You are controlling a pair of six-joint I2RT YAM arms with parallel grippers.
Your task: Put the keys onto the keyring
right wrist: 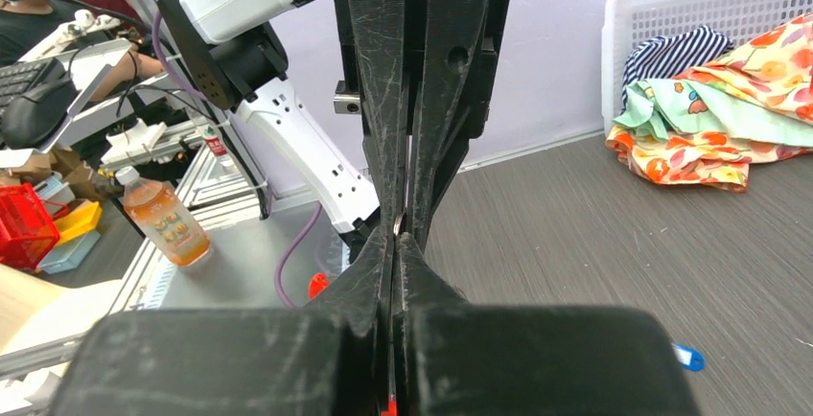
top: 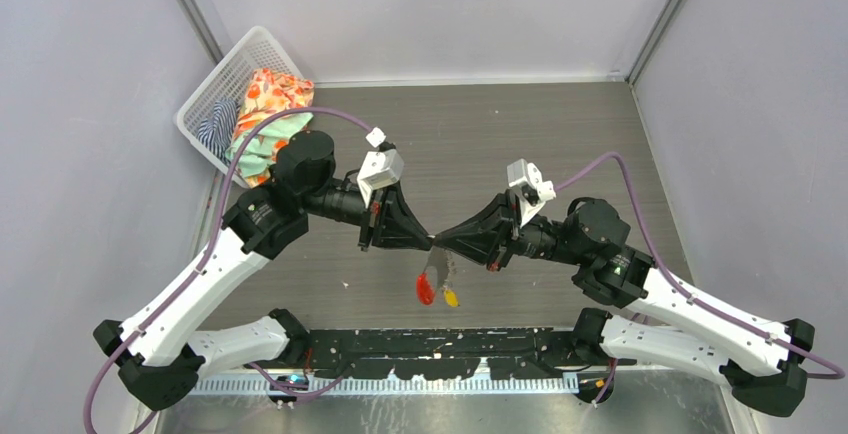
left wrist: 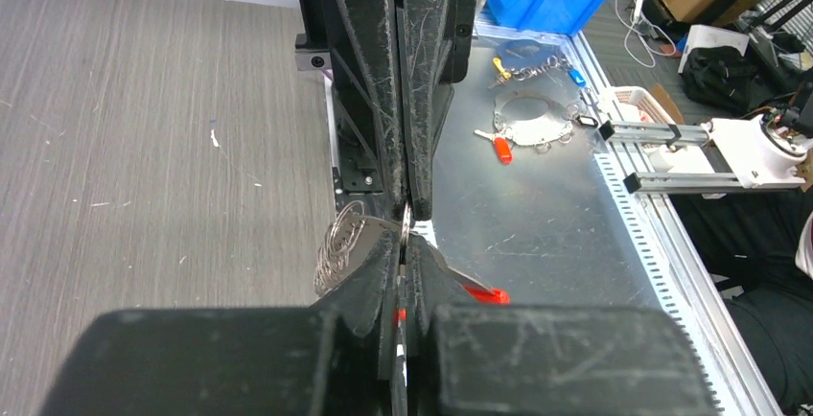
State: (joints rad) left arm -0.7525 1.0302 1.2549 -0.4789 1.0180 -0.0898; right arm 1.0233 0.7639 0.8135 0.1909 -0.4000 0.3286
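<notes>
Crowding keyring: left tool, right tool

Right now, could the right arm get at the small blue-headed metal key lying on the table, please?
Probably not yet. The blue-headed metal key lies uncovered on the table, but the right gripper is shut on the grey metal keyring, tip to tip with the left gripper.

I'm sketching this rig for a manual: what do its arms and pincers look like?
The left arm and right arm have white links and black joints. A purple cable loops along each. Each wrist carries a white camera block. The left pincer and right pincer are black tapering wedges, scratched.
</notes>
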